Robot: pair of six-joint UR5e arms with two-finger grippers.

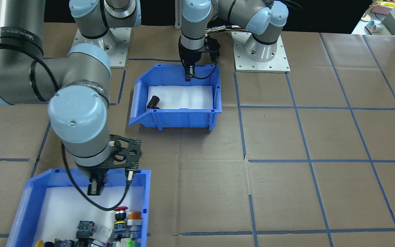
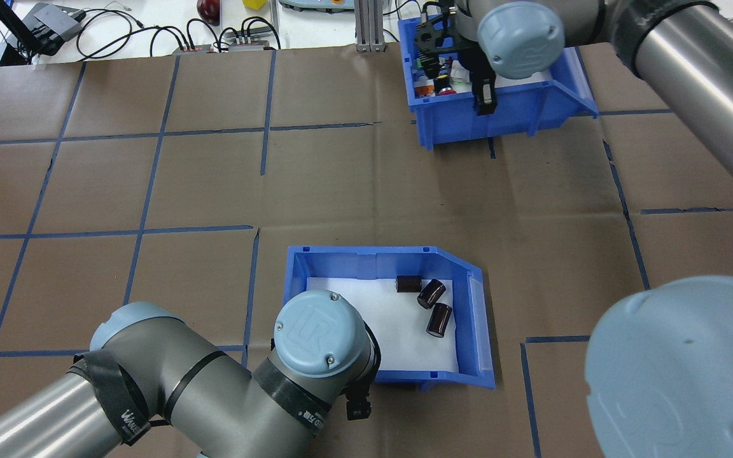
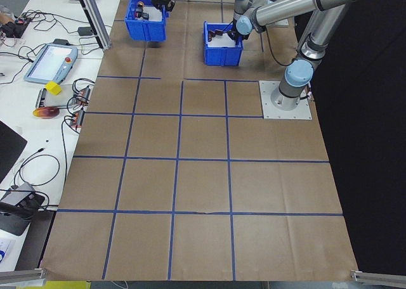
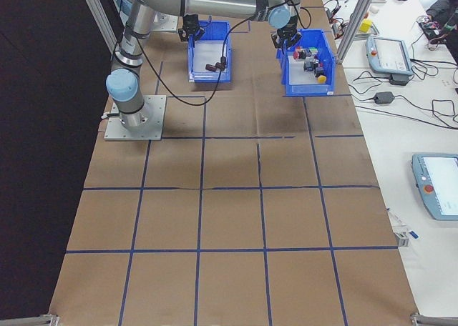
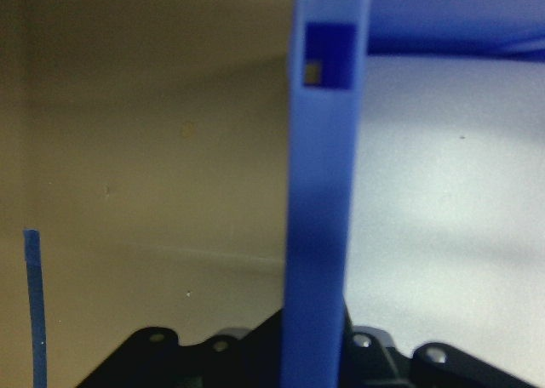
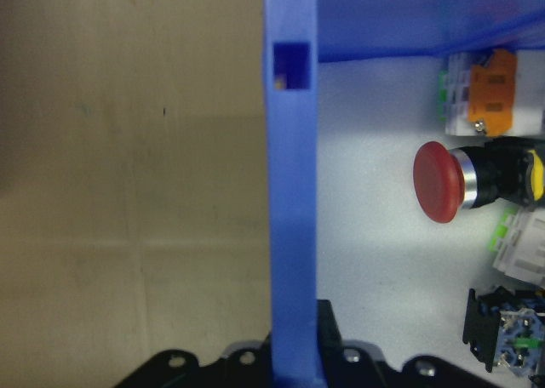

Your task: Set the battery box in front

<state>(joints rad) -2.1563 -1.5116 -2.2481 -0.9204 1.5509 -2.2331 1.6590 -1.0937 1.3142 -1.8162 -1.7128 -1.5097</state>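
The battery box [image 1: 183, 115] [image 2: 366, 261] stands on the table near the robot's base, white foam inside, sloped side toward my right. Dark cells [image 2: 439, 318] [image 1: 154, 102] lie at that end. My left gripper [image 1: 188, 73] [image 2: 357, 407] straddles its rear wall [image 5: 319, 201] and looks shut on it. The switch bin [image 1: 22, 206] [image 2: 519, 111] sits at the far side, with a red push-button [image 6: 438, 182] inside. My right gripper [image 1: 94, 187] [image 2: 484, 102] is shut on the wall [image 6: 294, 192] of that bin. Neither wrist view shows fingertips.
Brown paper with a blue tape grid [image 1: 307, 151] covers the table. Arm base plates [image 1: 261, 51] sit at the robot's edge. Beyond the far edge lie cables [image 2: 214, 38] and teach pendants [image 4: 390, 54]. My right arm's long link [image 2: 691, 76] spans the right half.
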